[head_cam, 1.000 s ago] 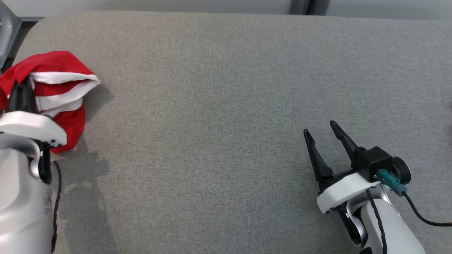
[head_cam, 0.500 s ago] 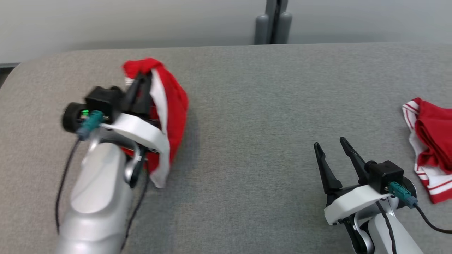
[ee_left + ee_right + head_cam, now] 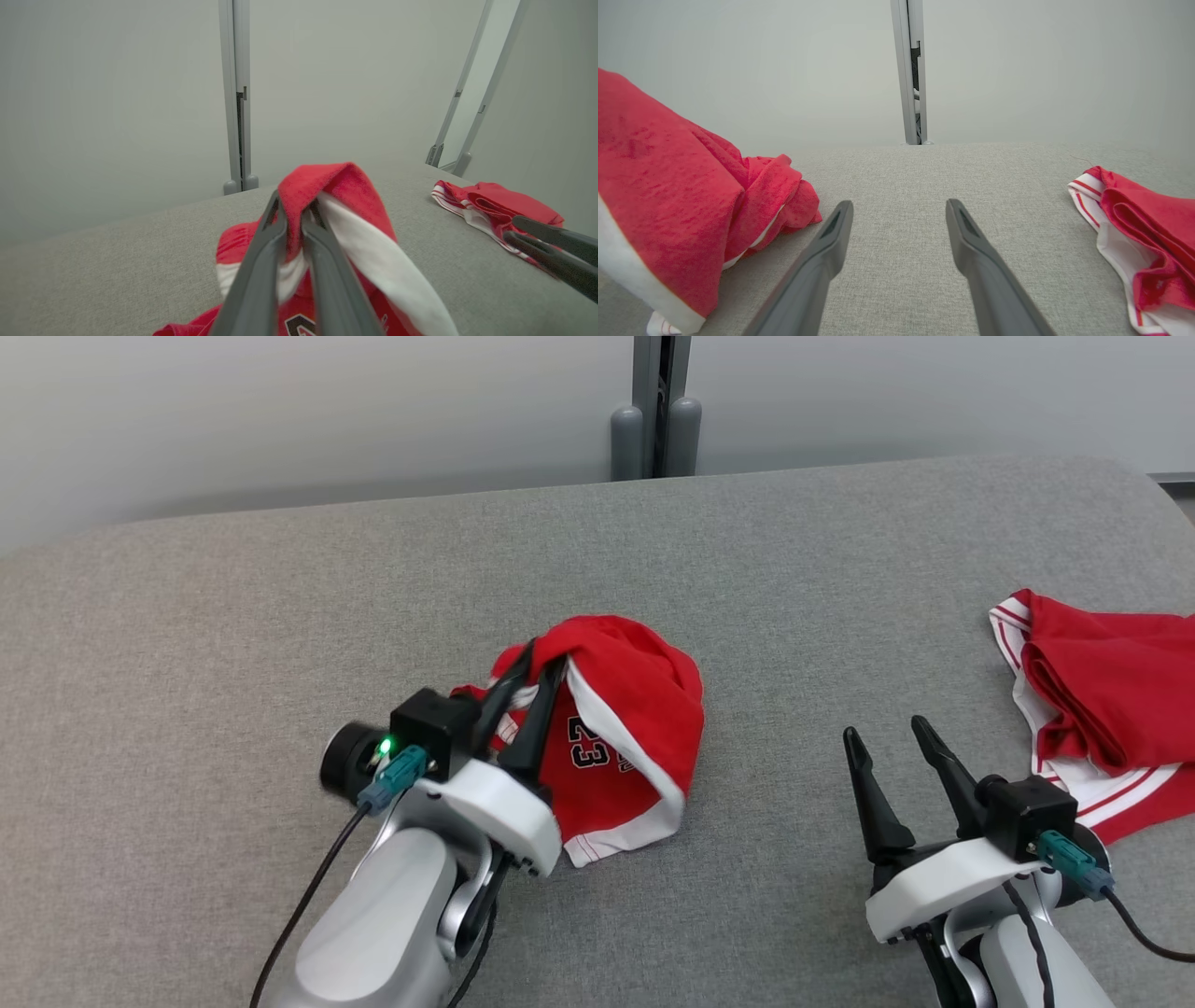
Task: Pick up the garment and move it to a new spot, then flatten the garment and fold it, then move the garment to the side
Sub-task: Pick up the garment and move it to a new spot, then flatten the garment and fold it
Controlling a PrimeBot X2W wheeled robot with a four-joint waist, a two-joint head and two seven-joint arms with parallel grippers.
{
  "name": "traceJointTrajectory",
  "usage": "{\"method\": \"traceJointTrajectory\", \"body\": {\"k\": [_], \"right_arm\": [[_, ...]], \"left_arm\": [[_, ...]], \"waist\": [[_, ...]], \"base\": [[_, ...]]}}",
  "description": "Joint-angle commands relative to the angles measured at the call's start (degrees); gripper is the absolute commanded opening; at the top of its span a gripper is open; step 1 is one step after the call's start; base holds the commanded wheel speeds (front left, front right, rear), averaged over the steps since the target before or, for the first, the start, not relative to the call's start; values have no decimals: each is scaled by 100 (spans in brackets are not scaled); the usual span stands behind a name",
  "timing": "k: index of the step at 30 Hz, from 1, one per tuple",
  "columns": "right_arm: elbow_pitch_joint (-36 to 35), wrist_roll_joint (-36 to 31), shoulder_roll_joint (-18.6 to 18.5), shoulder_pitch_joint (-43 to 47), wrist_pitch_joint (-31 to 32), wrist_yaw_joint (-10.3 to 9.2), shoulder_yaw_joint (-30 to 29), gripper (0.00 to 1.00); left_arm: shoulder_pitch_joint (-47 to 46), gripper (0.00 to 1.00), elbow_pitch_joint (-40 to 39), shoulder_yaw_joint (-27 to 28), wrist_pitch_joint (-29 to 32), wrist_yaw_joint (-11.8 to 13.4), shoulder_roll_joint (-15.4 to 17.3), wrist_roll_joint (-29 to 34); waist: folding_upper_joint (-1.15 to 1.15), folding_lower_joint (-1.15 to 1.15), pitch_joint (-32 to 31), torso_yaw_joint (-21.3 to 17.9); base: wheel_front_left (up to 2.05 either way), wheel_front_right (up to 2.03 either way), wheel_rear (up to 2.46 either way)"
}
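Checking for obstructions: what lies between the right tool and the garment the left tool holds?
Bare grey cushion between right tool and garment, seen in the head view.

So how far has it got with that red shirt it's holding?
The pickup looks done: the left jaws are shut on the red garment, which is bunched up on the grey surface. Setting it down seems in hand. The right jaws are open and empty. Flattening, folding and moving it aside remain.
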Motion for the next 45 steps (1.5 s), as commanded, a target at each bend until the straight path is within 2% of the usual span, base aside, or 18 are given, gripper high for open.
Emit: {"method": "traceJointTrajectory", "body": {"k": [1,7,11,19,25,30,36,40,45], "right_arm": [[9,39,-29,40,-27,-2,-4,100],[28,32,-30,82,-27,-2,-54,100],[45,37,-30,169,-27,-2,-108,100],[79,102,-30,407,-27,-2,-124,100],[92,58,-30,529,-27,-2,-105,100],[110,38,-29,607,-27,-2,-137,100],[91,-9,-28,577,-27,-2,25,100],[53,-109,-24,375,-27,-2,416,100],[273,-190,-31,-249,-27,-2,1366,100]], "left_arm": [[130,100,162,121,-6,73,42,79],[687,100,479,826,-8,244,272,307],[1251,100,232,1415,-7,322,356,443],[2394,100,-507,2573,-7,389,253,773],[2935,100,-847,3100,-4,165,145,1086],[3113,100,-914,3302,-5,35,70,1218],[3051,100,-893,3253,-5,-41,30,1244],[2992,100,-932,3129,-4,5,35,1107],[2937,100,-870,2885,-4,45,31,971]], "waist": [[0,0,-12,0],[0,0,-106,-1],[0,0,-244,31],[0,0,-616,72],[0,0,-752,100],[0,0,-766,137],[0,0,-701,247],[0,0,-631,379],[0,0,-482,730]], "base": [[0,0,0],[0,0,0],[0,0,0],[0,0,0],[0,0,0],[0,0,0],[0,0,0],[0,0,0],[0,0,0]]}}
